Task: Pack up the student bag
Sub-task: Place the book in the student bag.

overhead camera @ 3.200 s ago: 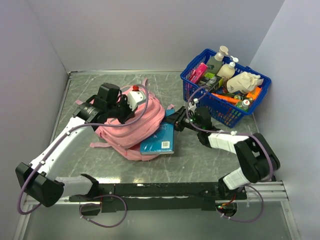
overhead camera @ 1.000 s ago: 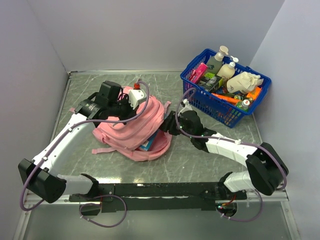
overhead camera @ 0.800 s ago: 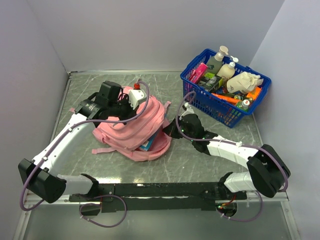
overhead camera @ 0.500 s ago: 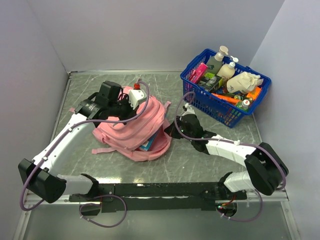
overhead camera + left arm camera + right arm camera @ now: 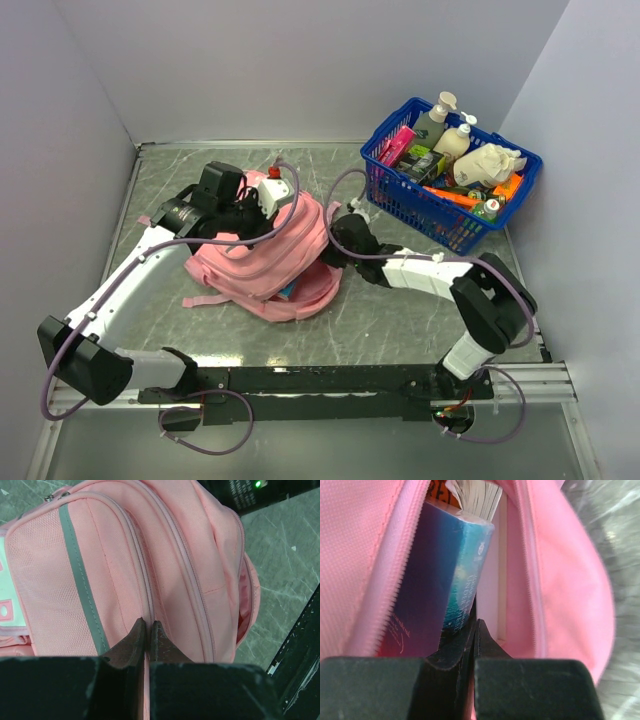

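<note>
Right gripper [image 5: 474,622]: jaws now pressed together, empty; a second ago they stood apart. Tips sit in the open mouth of the student bag [image 5: 268,255], against the lower edge of the blue book [image 5: 445,580].

Book: three seconds back it lay half out on the table [image 5: 400,320] at the bag's near-right side. Now it is inside the zip opening, only a blue sliver showing from above. White pages [image 5: 477,495] are deeper in, beyond it.

Reading: book is as good as packed. Closed fingers serve as a pusher, probably seating it.

Left gripper [image 5: 147,625]: clamped on a thin fold of pink fabric by a front zip line, on the bag's top face.

Right arm: forearm runs low from its elbow, right of the bag, to the mouth.

Left arm: arches up from near-left of the bag, wrist above it.

Blue basket [image 5: 420,215]: far right of the bag, apart, full.
</note>
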Tool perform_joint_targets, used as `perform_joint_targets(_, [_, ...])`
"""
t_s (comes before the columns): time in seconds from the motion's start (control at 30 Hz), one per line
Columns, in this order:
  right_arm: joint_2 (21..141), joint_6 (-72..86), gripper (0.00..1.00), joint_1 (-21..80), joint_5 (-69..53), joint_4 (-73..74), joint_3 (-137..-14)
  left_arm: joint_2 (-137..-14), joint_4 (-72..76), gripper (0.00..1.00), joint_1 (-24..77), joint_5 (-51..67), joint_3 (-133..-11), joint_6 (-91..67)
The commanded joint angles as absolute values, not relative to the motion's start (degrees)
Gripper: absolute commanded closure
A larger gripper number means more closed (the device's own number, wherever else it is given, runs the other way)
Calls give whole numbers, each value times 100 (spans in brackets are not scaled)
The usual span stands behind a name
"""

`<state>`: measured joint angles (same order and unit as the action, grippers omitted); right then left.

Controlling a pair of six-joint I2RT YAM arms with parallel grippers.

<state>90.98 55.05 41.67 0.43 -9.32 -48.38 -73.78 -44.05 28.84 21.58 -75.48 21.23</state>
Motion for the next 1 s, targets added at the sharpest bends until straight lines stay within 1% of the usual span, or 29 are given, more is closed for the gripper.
perform_joint_targets(0.0, [9395, 6248, 100, 4578, -61, -1555, -5580, -7348, -3806, 95, 2953, 2636, -7761, 2092])
perform_joint_targets(0.13, [9860, 6232, 100, 4711, -360, -1591, -6212, -7435, -3762, 95, 2953, 2751, -7743, 2065])
perform_joint_targets(0.17, [9896, 6258, 100, 4702, -517, -1687, -6214, -7453, -3753, 95, 2944, 2768, -7734, 2057])
perform_joint_targets(0.37, [9142, 6249, 100, 4325, -536, -1969, -5204, -7348, -3665, 94, 2944, 2540, -7489, 2136])
perform_joint_targets(0.4, [9028, 6197, 93, 4255, -545, -1908, -5099, -7356, -3648, 93, 2936, 2505, -7453, 2136])
perform_joint_targets(0.43, [8765, 6170, 81, 4141, -562, -1872, -4854, -7348, -3578, 89, 2918, 2479, -7357, 2118])
perform_joint_targets(0.47, [8624, 6126, 73, 4105, -571, -1889, -4712, -7356, -3534, 82, 2883, 2452, -7304, 2083])
perform_joint_targets(0.53, [8151, 5916, 65, 4052, -545, -1846, -4344, -7409, -3359, 80, 2795, 2513, -7208, 1890])
perform_joint_targets(0.57, [7991, 5811, 58, 4034, -414, -1724, -4272, -7453, -3314, 73, 2699, 2653, -7198, 1820])
perform_joint_targets(0.6, [7833, 5609, 43, 4043, -335, -1575, -4228, -7575, -3270, 66, 2663, 2715, -7198, 1663])
perform_joint_targets(0.63, [7535, 5494, 34, 4043, -256, -1417, -4141, -7654, -3261, 61, 2637, 2785, -7233, 1592])
perform_joint_targets(0.67, [7376, 5389, 31, 4043, -107, -1119, -4087, -7742, -3304, 56, 2602, 2899, -7286, 1565])
perform_joint_targets(0.73, [6859, 5186, 30, 4052, -18, -1028, -3799, -8041, -3401, 53, 2558, 3014, -7496, 1529])
perform_joint_targets(0.77, [6690, 5125, 37, 4130, -18, -854, -3727, -8120, -3567, 45, 2497, 3084, -7584, 1529])
perform_joint_targets(0.83, [6259, 4879, 47, 4341, 447, -573, -3613, -8288, -3726, 36, 2426, 3172, -7812, 1591])
perform_joint_targets(0.87, [6145, 4800, 54, 4481, 622, -206, -3586, -8297, -3874, 31, 2356, 3216, -7883, 1643])
perform_joint_targets(0.93, [5872, 4527, 58, 4973, 1018, 138, -3463, -8192, -4060, 27, 2224, 3435, -7989, 1819])
perform_joint_targets(0.97, [5810, 4378, 59, 5123, 1124, 271, -3411, -8113, -4139, 24, 2041, 3550, -8015, 1967])
